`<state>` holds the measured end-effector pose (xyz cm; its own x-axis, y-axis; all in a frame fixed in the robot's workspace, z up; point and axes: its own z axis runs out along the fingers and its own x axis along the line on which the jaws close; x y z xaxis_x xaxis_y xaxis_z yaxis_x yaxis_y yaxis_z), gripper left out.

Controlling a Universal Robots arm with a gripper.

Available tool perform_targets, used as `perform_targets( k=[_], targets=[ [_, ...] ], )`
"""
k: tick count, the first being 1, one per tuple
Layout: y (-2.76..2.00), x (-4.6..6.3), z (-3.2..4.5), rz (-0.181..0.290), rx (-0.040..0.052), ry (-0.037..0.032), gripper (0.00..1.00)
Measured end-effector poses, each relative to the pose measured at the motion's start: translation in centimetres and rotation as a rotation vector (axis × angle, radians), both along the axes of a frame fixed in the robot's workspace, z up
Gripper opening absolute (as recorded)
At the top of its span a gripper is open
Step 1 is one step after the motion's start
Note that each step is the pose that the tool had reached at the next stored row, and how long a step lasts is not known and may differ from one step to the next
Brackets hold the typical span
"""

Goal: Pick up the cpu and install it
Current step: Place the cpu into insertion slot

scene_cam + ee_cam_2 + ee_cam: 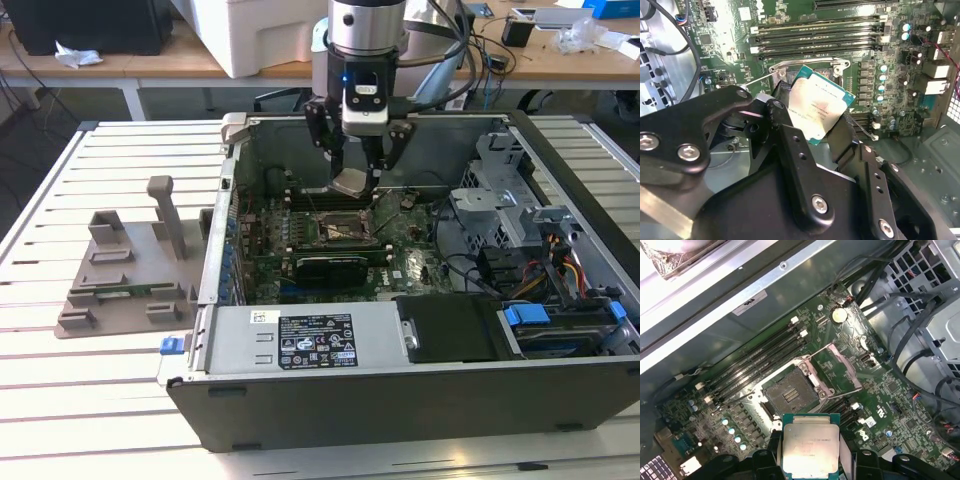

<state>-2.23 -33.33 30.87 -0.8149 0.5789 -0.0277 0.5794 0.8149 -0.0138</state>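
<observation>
In the exterior view your hand (356, 176) grips the cpu (351, 185), hovering above the open socket (335, 228). In the second wrist view the cpu (815, 107) sits clamped between the fingers (790, 145). In the first wrist view the socket (790, 392) lies just beyond it.

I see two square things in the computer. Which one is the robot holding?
The cpu, the shiny silver square, is held in the gripper. The other square, the dark socket, sits on the green motherboard.
</observation>
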Motion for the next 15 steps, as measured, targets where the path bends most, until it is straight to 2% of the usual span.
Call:
perform_targets(
  k=[8,13,14,15],
  targets=[
    [0.00,0.00,0.00,-0.055,0.0000,0.0000,0.55],
    [0.00,0.00,0.00,-0.073,0.0000,0.0000,0.55],
    [0.00,0.00,0.00,-0.083,-0.0001,0.0000,0.55],
    [0.00,0.00,0.00,-0.119,-0.0009,0.0000,0.55]
  ],
)
